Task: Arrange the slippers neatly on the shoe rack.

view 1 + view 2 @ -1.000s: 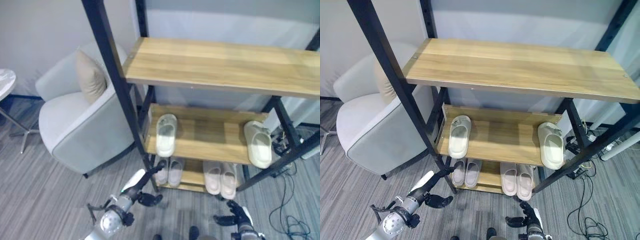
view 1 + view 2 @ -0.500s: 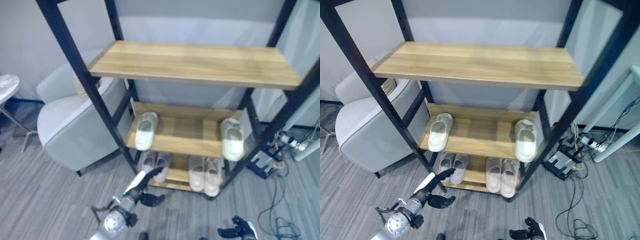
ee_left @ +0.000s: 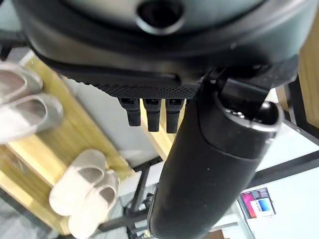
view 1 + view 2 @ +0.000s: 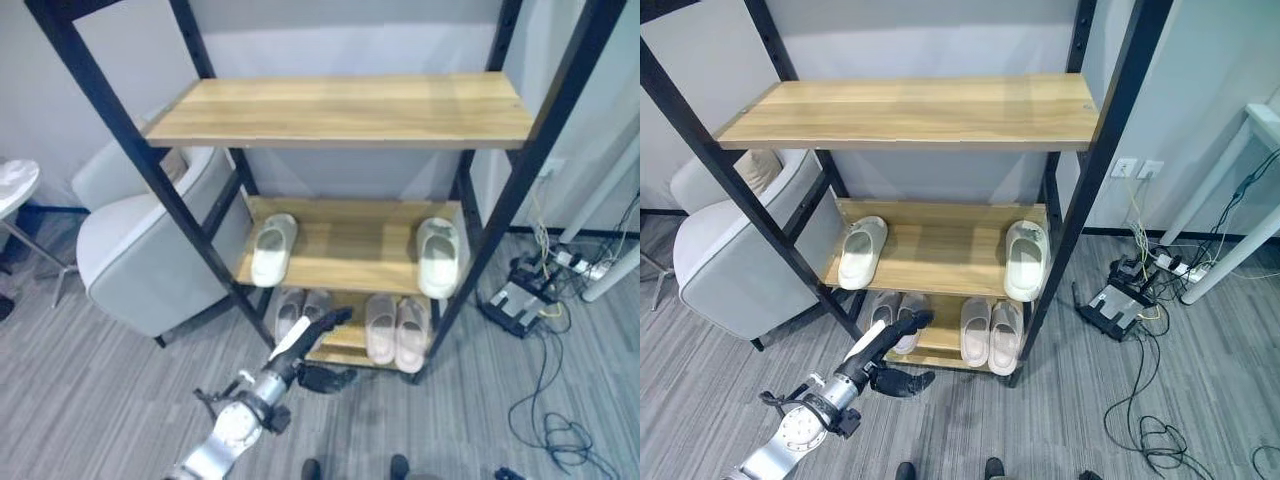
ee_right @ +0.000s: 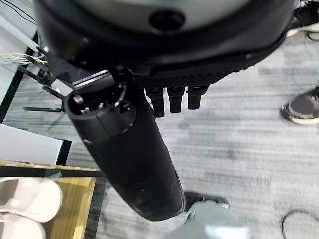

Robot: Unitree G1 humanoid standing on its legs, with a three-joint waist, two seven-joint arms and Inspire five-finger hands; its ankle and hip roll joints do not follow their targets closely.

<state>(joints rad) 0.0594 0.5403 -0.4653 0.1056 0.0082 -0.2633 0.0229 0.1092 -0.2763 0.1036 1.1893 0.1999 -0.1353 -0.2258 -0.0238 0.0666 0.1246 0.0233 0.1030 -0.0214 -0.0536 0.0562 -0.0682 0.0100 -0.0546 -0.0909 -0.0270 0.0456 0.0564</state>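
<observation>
The black-framed shoe rack (image 4: 340,110) has three wooden shelves. On the middle shelf lie two pale slippers far apart: one at the left end (image 4: 272,250), one at the right end (image 4: 438,257). Two pinkish pairs (image 4: 300,312) (image 4: 395,330) sit side by side on the bottom shelf; the left wrist view shows them too (image 3: 84,191). My left hand (image 4: 318,352) hovers open and empty just in front of the bottom shelf, near the left pair. My right hand (image 5: 124,149) hangs open and empty over the carpet beside the rack's lower corner.
A grey armchair (image 4: 140,260) stands close to the rack's left side, with a small round table (image 4: 15,185) beyond it. Power strips and cables (image 4: 515,300) lie on the floor to the right. A person's shoe (image 5: 301,107) is on the carpet.
The camera has swung, so the rack sits further left and more square. My left hand has risen toward the bottom shelf. My right hand has dropped below the eye views' edge.
</observation>
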